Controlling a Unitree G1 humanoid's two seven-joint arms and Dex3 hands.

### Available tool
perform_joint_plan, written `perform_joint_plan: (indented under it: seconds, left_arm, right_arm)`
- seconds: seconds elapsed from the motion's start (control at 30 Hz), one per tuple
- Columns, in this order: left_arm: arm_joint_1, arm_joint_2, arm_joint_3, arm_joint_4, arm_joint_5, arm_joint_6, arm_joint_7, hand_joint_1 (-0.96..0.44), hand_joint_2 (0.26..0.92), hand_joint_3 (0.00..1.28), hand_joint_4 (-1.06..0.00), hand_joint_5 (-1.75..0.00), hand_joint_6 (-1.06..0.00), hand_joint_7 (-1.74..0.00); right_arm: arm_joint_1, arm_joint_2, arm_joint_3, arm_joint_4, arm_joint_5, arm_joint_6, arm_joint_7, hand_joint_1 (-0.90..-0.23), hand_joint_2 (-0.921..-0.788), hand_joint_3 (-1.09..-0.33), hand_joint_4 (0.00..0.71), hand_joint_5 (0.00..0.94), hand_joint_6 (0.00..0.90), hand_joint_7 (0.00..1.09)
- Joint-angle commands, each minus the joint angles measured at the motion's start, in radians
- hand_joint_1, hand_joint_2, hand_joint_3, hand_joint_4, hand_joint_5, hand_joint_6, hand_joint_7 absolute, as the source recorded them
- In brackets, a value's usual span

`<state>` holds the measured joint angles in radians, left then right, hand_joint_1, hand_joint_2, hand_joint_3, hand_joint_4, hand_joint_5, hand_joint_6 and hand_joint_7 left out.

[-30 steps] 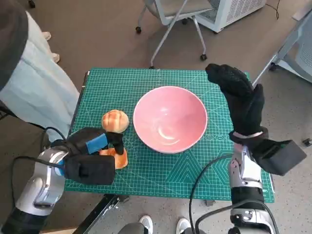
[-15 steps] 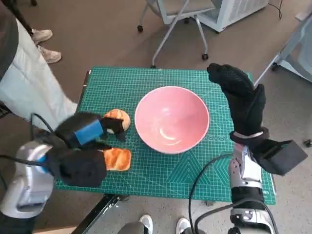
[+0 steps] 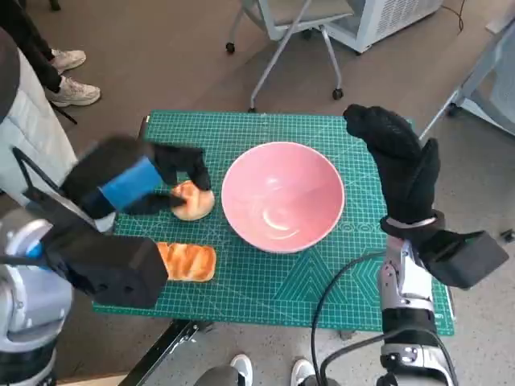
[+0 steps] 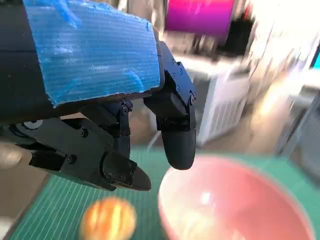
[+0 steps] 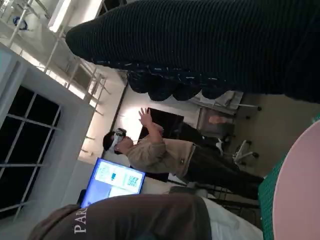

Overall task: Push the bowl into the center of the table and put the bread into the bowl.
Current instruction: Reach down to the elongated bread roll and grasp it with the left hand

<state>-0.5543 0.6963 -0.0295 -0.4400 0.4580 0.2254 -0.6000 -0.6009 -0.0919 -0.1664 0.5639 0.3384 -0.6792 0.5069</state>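
Note:
The pink bowl (image 3: 282, 197) stands near the middle of the green cutting mat (image 3: 265, 293); the bowl (image 4: 235, 200) is also in the left wrist view. A round bun (image 3: 194, 202) lies just to its left. An oblong toasted bread (image 3: 187, 261) lies nearer the front edge. My left hand (image 3: 133, 185) hovers above the bun, its fingers (image 4: 175, 135) apart and holding nothing. The blurred bun (image 4: 107, 220) shows below them. My gloved right hand (image 3: 398, 157) stands upright beside the bowl's right rim, touching nothing. The glove (image 5: 210, 40) and a strip of the bowl's rim (image 5: 300, 190) show in the right wrist view.
A person in pale clothes (image 3: 28, 129) stands at the table's left, with shoes (image 3: 72, 76) on the floor. A wheeled chair base (image 3: 282, 48) stands beyond the far edge. Another person (image 5: 160, 155) with a raised hand shows in the right wrist view.
My left hand has lifted off the oblong bread and moved away from me, to above the round bun. The bread stays on the mat. The right hand and bowl have not moved.

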Motion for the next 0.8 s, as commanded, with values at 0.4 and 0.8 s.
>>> perform_joint_plan:
  seconds: [0.4,0.8]
  left_arm:
    - [0.023,0.061,0.012,-0.121,-0.053,0.134,-0.166,-0.01,0.826,0.02,-0.63,-0.81,-0.53,-0.85]
    - [0.214,0.163,0.124,-0.273,-0.183,0.143,-0.293,-0.45,0.656,0.01,-0.10,-0.02,-0.13,-0.12]
  right_arm:
    - [0.065,0.001,-0.005,-0.039,-0.001,0.006,-0.008,-0.709,-0.921,-0.770,0.177,0.001,0.070,0.53]
    - [0.063,-0.002,-0.010,-0.042,-0.008,0.015,-0.022,-0.703,-0.921,-0.776,0.177,0.000,0.065,0.53]
